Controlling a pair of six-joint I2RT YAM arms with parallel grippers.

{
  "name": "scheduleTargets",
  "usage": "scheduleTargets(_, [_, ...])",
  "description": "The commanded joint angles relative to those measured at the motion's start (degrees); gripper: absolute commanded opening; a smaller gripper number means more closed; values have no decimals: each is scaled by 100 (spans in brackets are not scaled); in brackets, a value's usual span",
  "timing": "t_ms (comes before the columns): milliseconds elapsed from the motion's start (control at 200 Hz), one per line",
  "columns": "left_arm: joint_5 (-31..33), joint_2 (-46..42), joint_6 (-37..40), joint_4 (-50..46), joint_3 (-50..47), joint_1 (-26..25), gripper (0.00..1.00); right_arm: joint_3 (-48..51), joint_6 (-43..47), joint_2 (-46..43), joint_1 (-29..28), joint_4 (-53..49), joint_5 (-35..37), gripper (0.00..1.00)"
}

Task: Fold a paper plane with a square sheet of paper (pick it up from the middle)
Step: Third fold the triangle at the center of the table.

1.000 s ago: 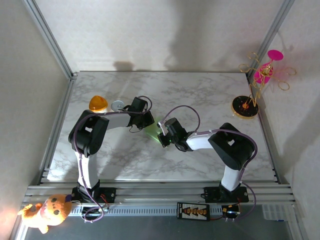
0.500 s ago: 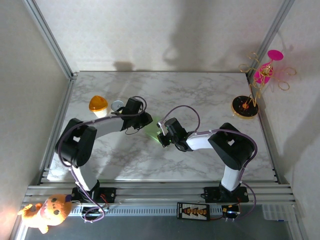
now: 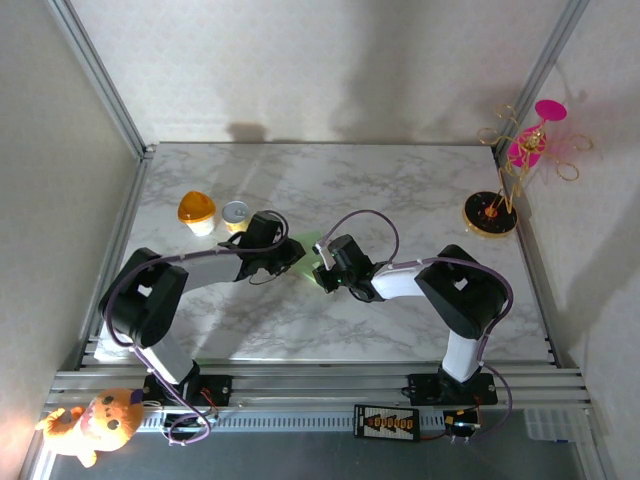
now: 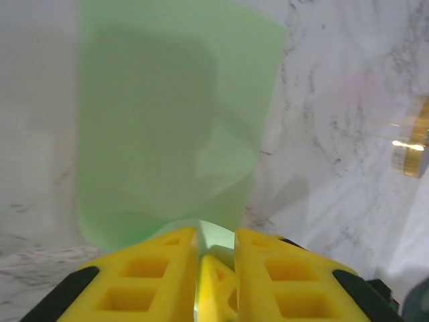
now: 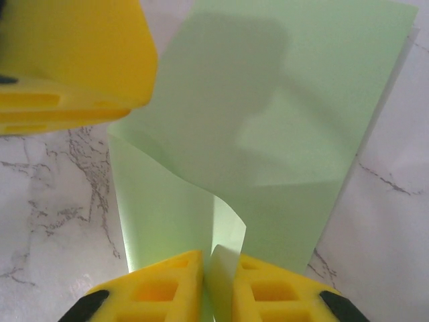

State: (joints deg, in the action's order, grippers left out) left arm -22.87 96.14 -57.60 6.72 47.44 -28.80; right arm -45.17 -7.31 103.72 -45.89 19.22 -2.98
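The square sheet of paper (image 3: 307,244), pale green, lies on the marble table (image 3: 400,180) between my two grippers near the table's middle. My left gripper (image 3: 289,256) meets it from the left. In the left wrist view its yellow fingers (image 4: 161,268) stand a narrow gap apart with the paper's (image 4: 167,121) near edge curled up past them at the right gripper. My right gripper (image 3: 323,272) meets it from the right. A rounded fold of the paper (image 5: 281,100) fills the slot of the right gripper (image 5: 218,260). A left-gripper finger (image 5: 74,60) shows at that view's upper left.
An orange-lidded cup (image 3: 197,210) and a small tin (image 3: 235,212) stand just left of the left gripper. A pink-and-gold ornament stand (image 3: 503,195) sits at the back right corner. A plush toy (image 3: 95,422) lies off the table by the left base.
The left arm's elbow has swung down and to the left, uncovering the tin, and its gripper has slid slightly nearer. The right gripper has barely moved. The paper stays between them.
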Motion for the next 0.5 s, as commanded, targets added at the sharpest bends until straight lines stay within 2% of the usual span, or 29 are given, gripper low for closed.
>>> scheduleTargets(0, [-171,154,-182,309,-51,-99,20,-45,-81,175,42,-340,55,18])
scheduleTargets(491, [-207,496,-251,408,-77,-231,14,-27,-130,223,43,-332,103,14])
